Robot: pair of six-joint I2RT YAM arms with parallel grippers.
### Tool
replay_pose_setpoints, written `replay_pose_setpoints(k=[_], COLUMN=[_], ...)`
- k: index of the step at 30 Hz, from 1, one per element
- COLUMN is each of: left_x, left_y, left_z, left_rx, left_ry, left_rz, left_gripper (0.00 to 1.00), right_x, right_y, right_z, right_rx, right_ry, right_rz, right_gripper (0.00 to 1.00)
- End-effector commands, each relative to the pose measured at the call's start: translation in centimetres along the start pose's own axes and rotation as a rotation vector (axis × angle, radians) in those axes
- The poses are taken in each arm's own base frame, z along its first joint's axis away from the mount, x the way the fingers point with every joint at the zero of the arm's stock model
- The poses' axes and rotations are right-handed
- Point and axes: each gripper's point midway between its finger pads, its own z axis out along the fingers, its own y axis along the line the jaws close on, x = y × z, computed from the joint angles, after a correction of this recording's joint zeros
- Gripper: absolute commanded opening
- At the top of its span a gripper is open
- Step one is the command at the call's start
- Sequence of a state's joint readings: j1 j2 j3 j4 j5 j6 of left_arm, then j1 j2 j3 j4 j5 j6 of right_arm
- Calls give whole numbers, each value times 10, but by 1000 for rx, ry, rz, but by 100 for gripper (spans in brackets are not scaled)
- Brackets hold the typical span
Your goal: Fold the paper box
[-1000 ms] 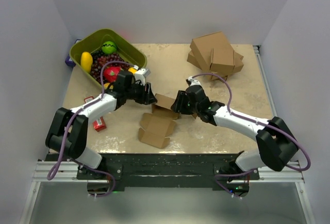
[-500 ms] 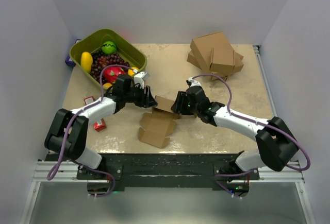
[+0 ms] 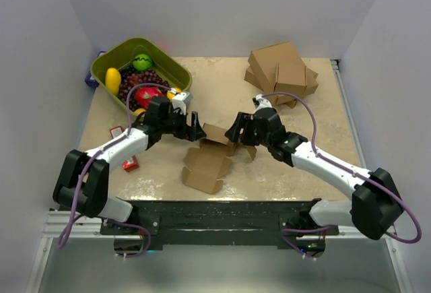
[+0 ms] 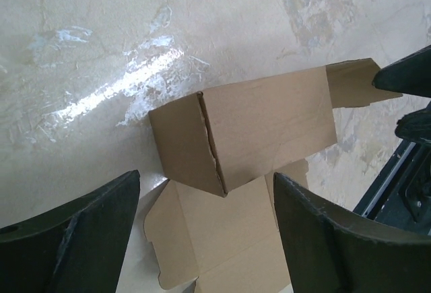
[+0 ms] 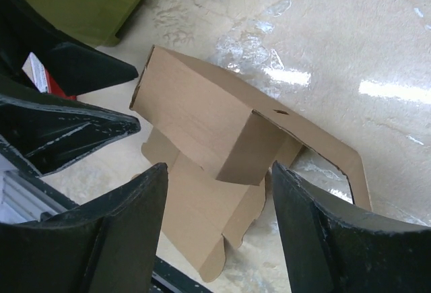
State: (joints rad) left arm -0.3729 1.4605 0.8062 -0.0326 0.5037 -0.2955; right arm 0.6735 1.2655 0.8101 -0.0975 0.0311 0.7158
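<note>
beige table (image 3: 323, 124): paper box (image 3: 205, 164), cartons (image 3: 279, 67), bin (image 3: 124, 52)

Bright, sharp, glare on table (image 4: 121, 84)

The paper box (image 3: 207, 156) is plain brown kraft with no print on it, and it's only half folded, sitting on the bench (image 3: 283, 178) pretty much dead centre of the overhead frame, a touch below the middle. The upper part is popped up into a small rectangular sleeve, with a gap showing at its left end and a loose flap poking out at the right. The rest lies flat just below it, creased panels with rounded tabs spreading toward the bottom of the frame.
</note>
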Motion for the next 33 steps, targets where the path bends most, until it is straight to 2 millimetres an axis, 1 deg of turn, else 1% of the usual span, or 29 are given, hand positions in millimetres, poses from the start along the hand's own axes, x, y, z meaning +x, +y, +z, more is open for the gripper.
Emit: replay_pose_setpoints(k=[1, 2, 3, 7, 8, 10, 13, 16, 19, 21, 25, 33], left_x=[-44, -47, -51, -46, -51, -49, -46, -43, -39, -39, -36, -31], left_y=[-11, -11, -11, -6, -5, -4, -2, -1, 0, 0, 0, -1], left_z=[-12, -12, -10, -2, 1, 3, 5, 8, 10, 11, 11, 13], left_rx=[1, 1, 0, 0, 8, 11, 8, 12, 16, 17, 20, 38], left_ry=[-114, -119, -122, -94, -113, -106, -95, -85, -70, -68, -61, -45], left_rz=[64, 62, 64, 43, 51, 48, 47, 45, 41, 40, 37, 26], left_gripper=[84, 84, 84, 81, 79, 77, 73, 66, 61, 58, 55, 52], right_x=[0, 4, -1, 1, 2, 5, 7, 10, 13, 10, 14, 10], right_y=[12, 10, 15, 15, 14, 13, 7, -3, -5, -2, -2, 5], right_z=[2, 4, 6, 12, 14, 17, 23, 28, 32, 34, 41, 47], right_rx=[-98, -96, -121, -122, -122, -123, -100, -60, -58, -73, -75, -132], right_ry=[21, 32, 12, 18, 23, 32, 31, 28, 30, 20, 31, -13], right_rz=[87, 101, 109, 141, 147, 159, 165, 160, 168, 176, 193, 291], right_gripper=[66, 66, 65, 64, 64, 63, 62, 61, 60, 59, 56, 53])
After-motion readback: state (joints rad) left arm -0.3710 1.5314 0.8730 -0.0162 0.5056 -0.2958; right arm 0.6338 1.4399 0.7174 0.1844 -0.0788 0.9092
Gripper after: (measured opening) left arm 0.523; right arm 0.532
